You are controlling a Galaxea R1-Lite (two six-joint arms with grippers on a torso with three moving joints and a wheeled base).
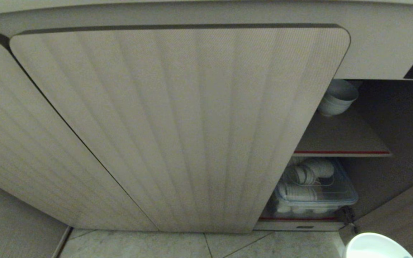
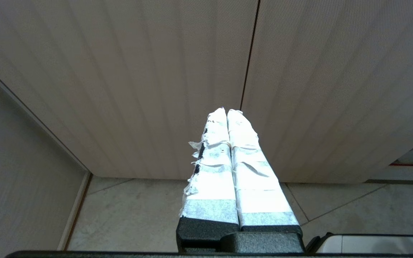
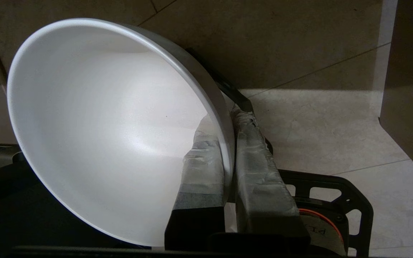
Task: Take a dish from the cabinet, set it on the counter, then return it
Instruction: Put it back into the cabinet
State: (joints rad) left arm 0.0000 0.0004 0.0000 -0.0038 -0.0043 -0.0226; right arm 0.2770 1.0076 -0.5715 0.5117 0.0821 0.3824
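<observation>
- Two ribbed doors (image 1: pixel 177 129) on one cabinet (image 1: pixel 378 46).
- Two shelves (image 1: pixel 342 138).
- One clear bin (image 1: pixel 335 200).
- One held bowl (image 3: pixel 113 129).
- Two grippers (image 2: pixel 228 118).

- The right gripper (image 3: pixel 228 143) clamped the rim of the dish (image 3: pixel 102 136), one taped finger (image 3: pixel 201 172) inside the bowl and the other against its outer wall.
- The dish was a plain white bowl, tilted so its hollow faced the camera, with a tiny grey dot just beside the inner finger.
- Pale floor tiles (image 3: pixel 317 125) lay beyond it, partly in shadow.
- A black frame (image 3: pixel 350 200) with an orange ring showed beside the gripper's base.
</observation>
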